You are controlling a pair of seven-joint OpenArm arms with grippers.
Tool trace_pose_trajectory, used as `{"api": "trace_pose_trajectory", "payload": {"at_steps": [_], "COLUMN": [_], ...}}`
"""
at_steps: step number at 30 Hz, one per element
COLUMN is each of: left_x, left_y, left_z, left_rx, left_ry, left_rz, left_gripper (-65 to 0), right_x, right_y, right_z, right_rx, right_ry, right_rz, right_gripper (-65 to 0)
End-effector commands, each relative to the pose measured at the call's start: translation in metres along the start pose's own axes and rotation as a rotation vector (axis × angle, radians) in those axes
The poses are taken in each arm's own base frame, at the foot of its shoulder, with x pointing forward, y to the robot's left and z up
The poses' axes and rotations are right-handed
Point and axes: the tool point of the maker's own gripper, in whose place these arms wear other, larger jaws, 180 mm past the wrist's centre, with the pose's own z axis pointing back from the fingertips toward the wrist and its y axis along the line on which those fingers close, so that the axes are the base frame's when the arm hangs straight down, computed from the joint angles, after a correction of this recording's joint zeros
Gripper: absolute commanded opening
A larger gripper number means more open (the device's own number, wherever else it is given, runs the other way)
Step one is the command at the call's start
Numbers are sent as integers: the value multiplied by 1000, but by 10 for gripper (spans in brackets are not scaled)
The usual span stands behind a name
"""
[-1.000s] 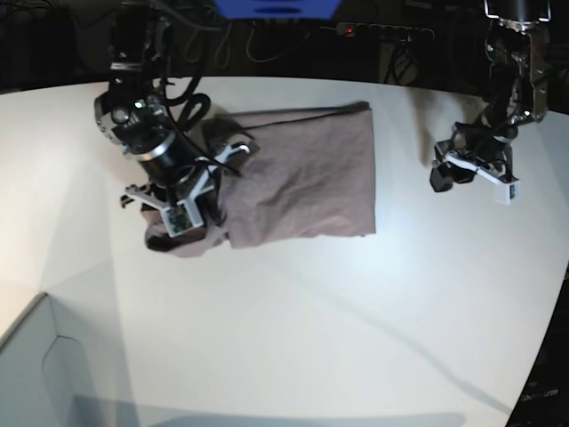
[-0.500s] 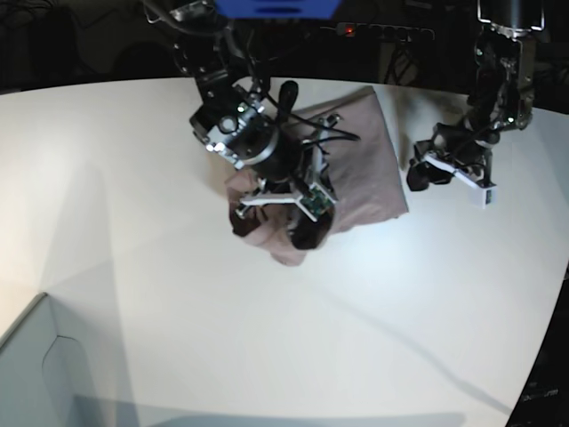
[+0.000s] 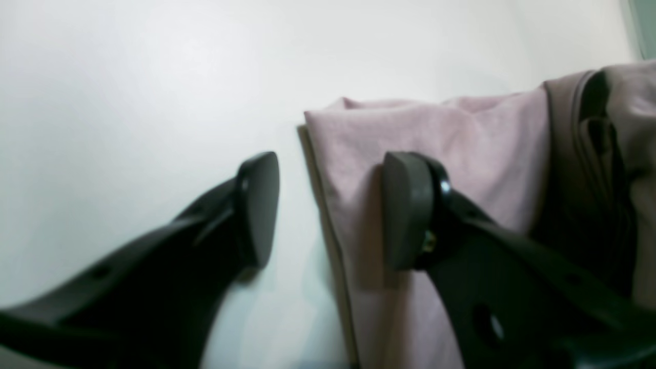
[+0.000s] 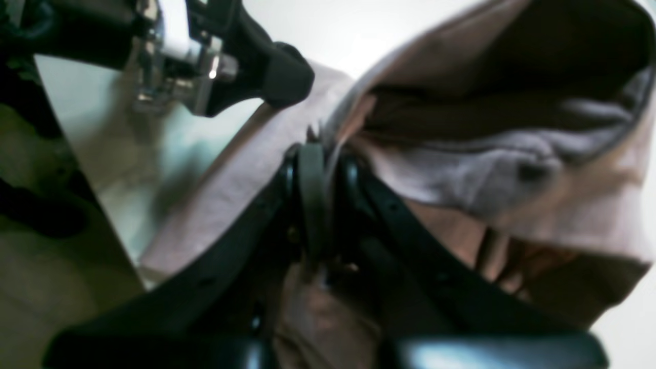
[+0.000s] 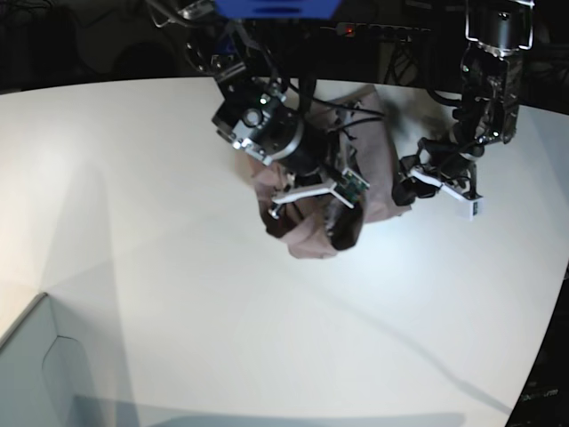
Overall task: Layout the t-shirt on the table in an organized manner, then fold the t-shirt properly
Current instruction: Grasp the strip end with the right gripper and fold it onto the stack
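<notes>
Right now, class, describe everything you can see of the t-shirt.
The t-shirt is dusty pink-mauve, soft, cotton-looking cloth, bunched into a doubled heap on the white table. The right gripper is shut on a gathered fold, lifting that part so it hangs open with dark hollows. One straight edge lies flat; the open left gripper straddles it, one finger over the cloth, not gripping.

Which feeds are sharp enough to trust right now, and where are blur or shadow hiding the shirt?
Left wrist view: fairly sharp; t-shirt edge clear between the left gripper fingers, glare on the table. Right wrist view: soft, motion-blurred, folds in deep shadow around the right gripper. Base view: sharp, wide-angle curved, arm hides much cloth.
</notes>
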Motion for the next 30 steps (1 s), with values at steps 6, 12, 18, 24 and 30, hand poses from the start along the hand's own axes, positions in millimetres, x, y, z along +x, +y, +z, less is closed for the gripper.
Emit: {"api": "trace_pose_trajectory", "payload": {"at_steps": [6,12,18,24,30], "left_x": [-1,0,4,12,19], "left_y": [4,8,15,24,34], "left_z": [0,1,5,11,16], "left_rx": [19,26,37,51,73], "left_ry": [33,35,36,28,21], "left_rz": [-17,-19,-40,-49,-60], "left_gripper": [-330,-330,-327,-325,-325], "right_x": [22,38,36,35,33], "right_y": [26,32,21,14,16], "right_z": [-17,-25,-41,-47,-47], "right_rx": [86,112,114,111,114], "right_ry": [-49,-74,-43,-26,-23], "right_rz": [57,100,128,143,139], "right_gripper": [-650,-650,-650,-650,-600]}}
